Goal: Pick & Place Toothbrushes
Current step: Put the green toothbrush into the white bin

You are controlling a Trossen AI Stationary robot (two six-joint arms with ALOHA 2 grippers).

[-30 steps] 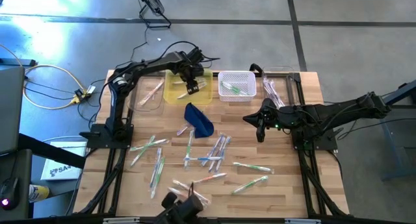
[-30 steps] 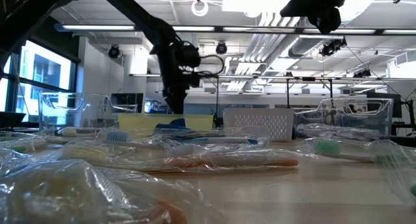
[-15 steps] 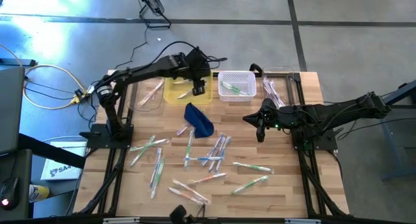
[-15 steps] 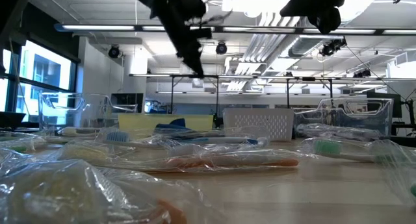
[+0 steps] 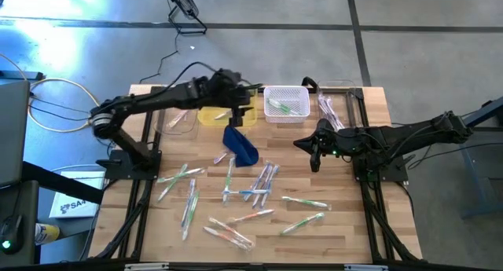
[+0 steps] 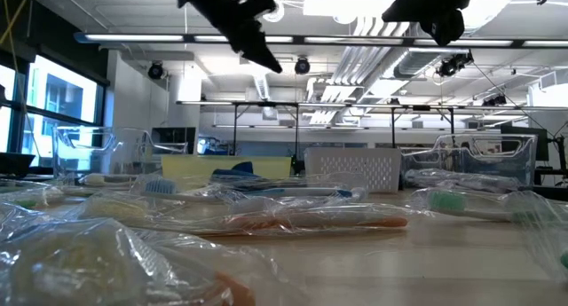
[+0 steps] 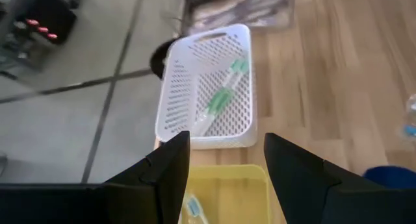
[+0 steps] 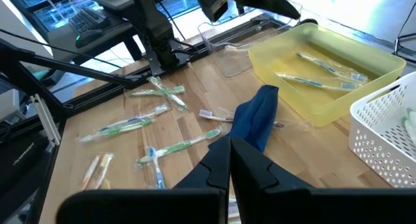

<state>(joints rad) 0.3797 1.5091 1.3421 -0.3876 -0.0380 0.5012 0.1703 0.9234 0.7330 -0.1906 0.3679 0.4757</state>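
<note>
From above, the left gripper [image 5: 238, 111] hangs at the upper middle of the frame, over the near edge of the yellow tray [image 5: 212, 114], with nothing between its fingers. The toothbrushes [image 5: 236, 194] lie scattered across the lower half of the wooden table [image 5: 346, 224]; a few already sit in the yellow tray and in the white basket [image 5: 286, 104] to its right. A dark blue pouch [image 5: 240, 144] lies just below the tray. The right gripper [image 5: 315, 155] waits at centre right, fingers pressed together.

At table height, wrapped toothbrushes [image 6: 319, 221] fill the foreground — the left arm shows only as a dark shape at the upper middle, well above the table.

The left wrist camera shows that arm's two fingers [image 7: 296, 175] spread apart and empty, with the white basket [image 7: 175, 113] at centre holding green toothbrushes [image 7: 221, 97].

The right wrist camera looks past its closed fingers [image 8: 221, 165] at the pouch [image 8: 257, 117] and the yellow tray [image 8: 383, 65] at upper right.

The step seems to be going for the next toothbrush. Best to pick one lying apart from its neighbours, come down with the fingers astride the handle — crosswise to its length — and avoid the pouch.
</note>
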